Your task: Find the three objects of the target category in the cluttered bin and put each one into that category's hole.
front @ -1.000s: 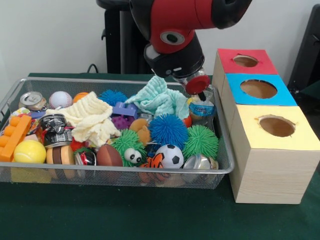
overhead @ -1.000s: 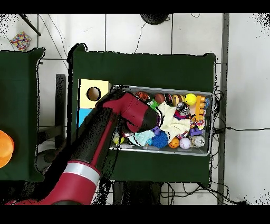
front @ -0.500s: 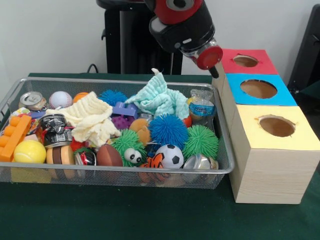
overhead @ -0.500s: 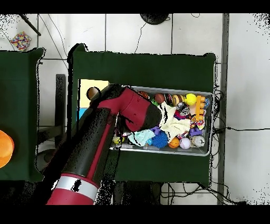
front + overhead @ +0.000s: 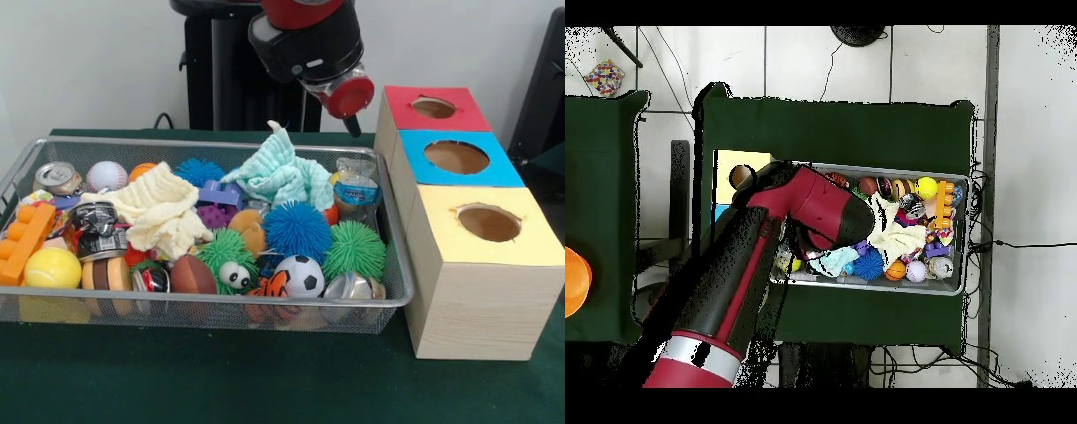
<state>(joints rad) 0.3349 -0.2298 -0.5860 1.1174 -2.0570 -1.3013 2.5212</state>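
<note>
Our gripper (image 5: 351,119) hangs above the bin's (image 5: 203,299) back right corner, just beside the red box (image 5: 402,110). We cannot tell whether it is apart or together: only a dark tip shows under the arm's red disc, and the overhead view hides it beneath the arm. We see nothing hanging from it.

The category is not named to us, so the three targets are a guess. The nearest candidate is the crushed bottle (image 5: 357,190), almost straight below the gripper and slightly toward the camera. It stands roughly upright against the bin's right wall, so a reach would be mostly a plain descent.

The bottle is thin, clear, crumpled plastic with a blue label, and probably gives under a squeeze. Beside it lies a soft, ribbed green cloth (image 5: 278,172), bunched up. A cream cloth (image 5: 163,208) drapes over toys further left. A blue spiky ball (image 5: 297,230) and a green one (image 5: 355,249) look rubbery and bristled. The soccer ball (image 5: 303,276) is smooth. Metal cans (image 5: 59,177) lie at the far left.

The blue box (image 5: 410,146) and yellow box (image 5: 441,238) line up toward the camera, each with a round hole on top.
</note>
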